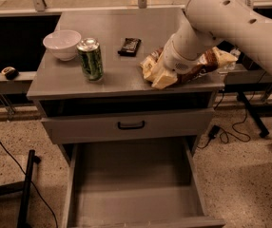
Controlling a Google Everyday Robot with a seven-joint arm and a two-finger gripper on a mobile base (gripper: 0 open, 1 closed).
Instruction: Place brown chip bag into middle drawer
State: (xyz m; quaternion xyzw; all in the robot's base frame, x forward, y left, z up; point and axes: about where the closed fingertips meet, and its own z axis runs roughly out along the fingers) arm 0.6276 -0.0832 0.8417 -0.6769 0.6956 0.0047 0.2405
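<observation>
The brown chip bag (205,64) lies crinkled on the right side of the grey cabinet top (102,27), its cream end toward the middle. My gripper (163,76) is down on the bag's front left part, near the top's front edge, and my white arm covers the bag's middle. The middle drawer (131,186) is pulled wide open below, its bare grey floor showing with nothing in it.
A white bowl (62,43), a green can (90,59) and a small dark candy bar (129,45) stand on the cabinet top. A drawer front with a black handle (131,125) sits above the open drawer. Cables and a black stand leg (26,184) lie on the floor.
</observation>
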